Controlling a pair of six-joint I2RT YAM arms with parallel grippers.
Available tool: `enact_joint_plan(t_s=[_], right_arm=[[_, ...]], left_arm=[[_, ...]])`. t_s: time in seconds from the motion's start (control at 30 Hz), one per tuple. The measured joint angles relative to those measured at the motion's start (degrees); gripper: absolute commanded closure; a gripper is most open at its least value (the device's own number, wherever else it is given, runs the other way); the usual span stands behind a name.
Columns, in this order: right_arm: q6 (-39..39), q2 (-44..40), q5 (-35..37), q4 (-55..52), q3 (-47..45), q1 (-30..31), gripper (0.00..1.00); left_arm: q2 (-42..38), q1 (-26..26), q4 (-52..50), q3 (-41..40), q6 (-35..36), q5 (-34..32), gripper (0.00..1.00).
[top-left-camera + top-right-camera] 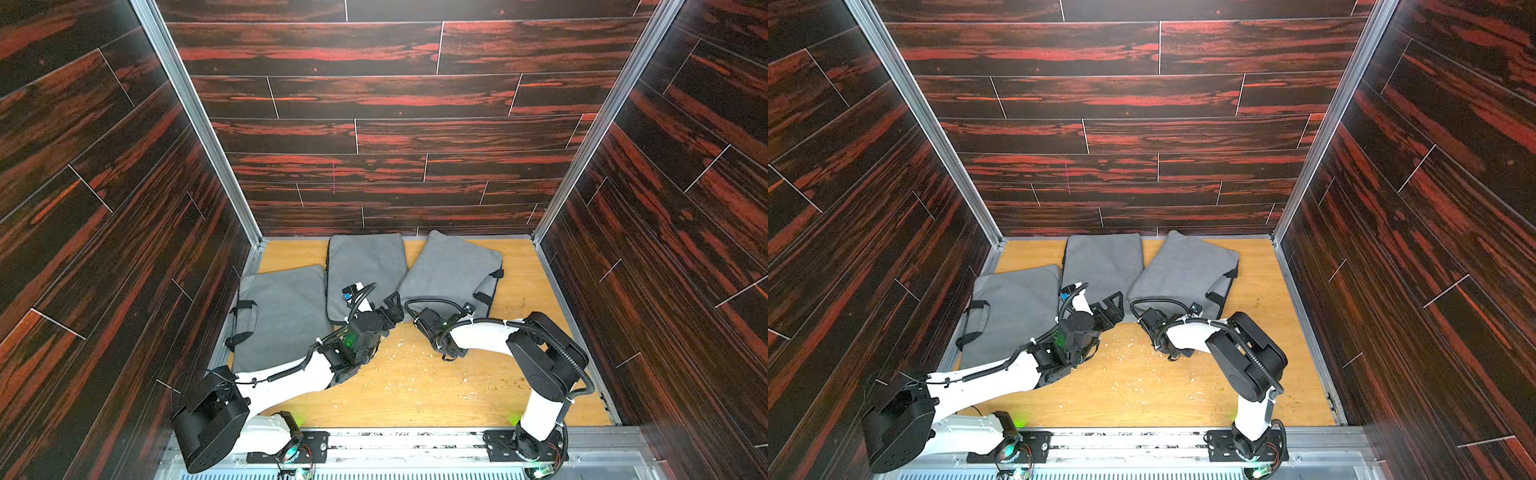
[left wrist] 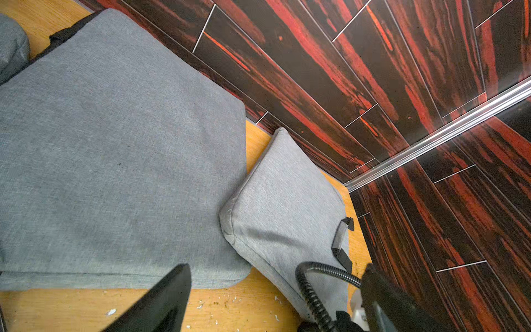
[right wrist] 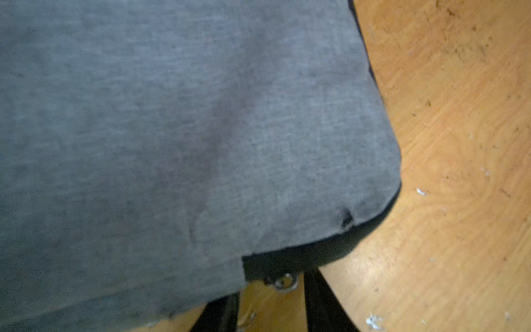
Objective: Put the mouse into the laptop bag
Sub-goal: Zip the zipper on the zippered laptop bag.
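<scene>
I count three grey laptop bags on the surface (image 1: 415, 395), and all three show in both top views: the left bag (image 1: 278, 320), the middle bag (image 1: 365, 270) and the right bag (image 1: 451, 270). Two carry handles show, one on the left bag (image 1: 240, 322) and one on the right bag (image 1: 491, 286). One metal zipper pull (image 3: 284, 281) shows in my right wrist view. I have two arms, and each carries one end effector, so two in all: my left end effector (image 1: 394, 308) and my right end effector (image 3: 273, 306). Each has two fingers. The pale crumbs (image 1: 399, 347) strewn over the wood are too many and too small to count.
</scene>
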Motion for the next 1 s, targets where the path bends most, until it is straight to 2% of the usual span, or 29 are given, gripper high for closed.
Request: enact_joint_plan(t_s=[0.1,0.27,0.4,0.67,1.0], right_arm=[[-0.2,0.0,0.0,0.7,-0.1,0.0,0.7],[-1.2,0.0,0.2,2.9,-0.7,0.0,0.91],[-2.3,-0.9,0.3,4.7,-2.1,0.0,1.0],[-7.4,-6.7,-4.6,11.2,-8.1,-0.3,1.0],[-18.0,-17.6,-17.3,18.9,-17.7,-0.7,1.0]], left_arm=[[0.0,0.0,0.0,0.0,0.0,0.0,0.05],[0.0,0.0,0.0,0.0,-0.1,0.0,0.05],[0.0,0.0,0.0,0.0,-0.4,0.3,0.05],[3.0,0.0,0.5,0.6,-1.8,2.9,0.05],[17.6,0.0,6.0,5.7,-10.2,14.0,0.07]])
